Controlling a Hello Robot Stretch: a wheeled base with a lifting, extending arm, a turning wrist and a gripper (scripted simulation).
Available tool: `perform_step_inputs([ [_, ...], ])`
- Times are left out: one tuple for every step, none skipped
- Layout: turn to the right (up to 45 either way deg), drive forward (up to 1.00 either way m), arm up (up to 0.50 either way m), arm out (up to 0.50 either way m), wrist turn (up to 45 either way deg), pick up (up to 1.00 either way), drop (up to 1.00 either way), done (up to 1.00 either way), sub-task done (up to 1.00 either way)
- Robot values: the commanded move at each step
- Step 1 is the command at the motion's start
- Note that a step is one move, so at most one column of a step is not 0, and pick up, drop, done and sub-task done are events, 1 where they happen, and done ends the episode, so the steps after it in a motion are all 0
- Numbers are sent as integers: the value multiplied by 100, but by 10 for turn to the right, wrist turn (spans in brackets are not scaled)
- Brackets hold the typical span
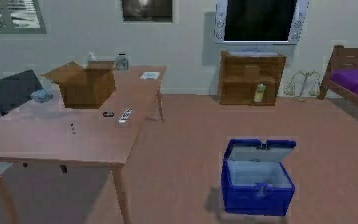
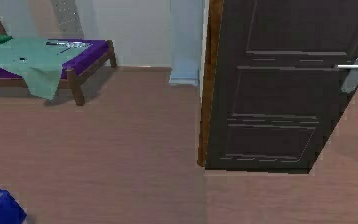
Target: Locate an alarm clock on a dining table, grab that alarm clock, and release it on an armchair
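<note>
Forward view: long wooden surface [image 1: 82,140] runs from the lower left up toward centre.
Likely the alarm clock [image 1: 122,62]: a small grey-blue blob at the surface's far end, just right of the cardboard box [image 1: 87,82]. It's too small to be sure.
A dark chair back stands behind the surface at the left edge. Also on the surface: a remote [image 1: 125,116] near the right edge, and a flat white item [image 1: 149,75] at the far right corner.
Open blue bin [image 1: 257,178] sits on the floor at lower right.
Wooden cabinet [image 1: 252,78] stands against the back wall under a wall TV [image 1: 259,20].
Purple bed [image 1: 352,75] is at the right edge.
Arm side view: bed with green sheet [image 2: 27,55] at upper left, dark door [image 2: 287,85] at right, and a blue corner [image 2: 2,208] at lower left.
Pincer state: cannot tell.
</note>
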Motion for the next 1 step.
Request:
perform_step_inputs([
  [-240,0,0,0,0,0,0,0,0],
])
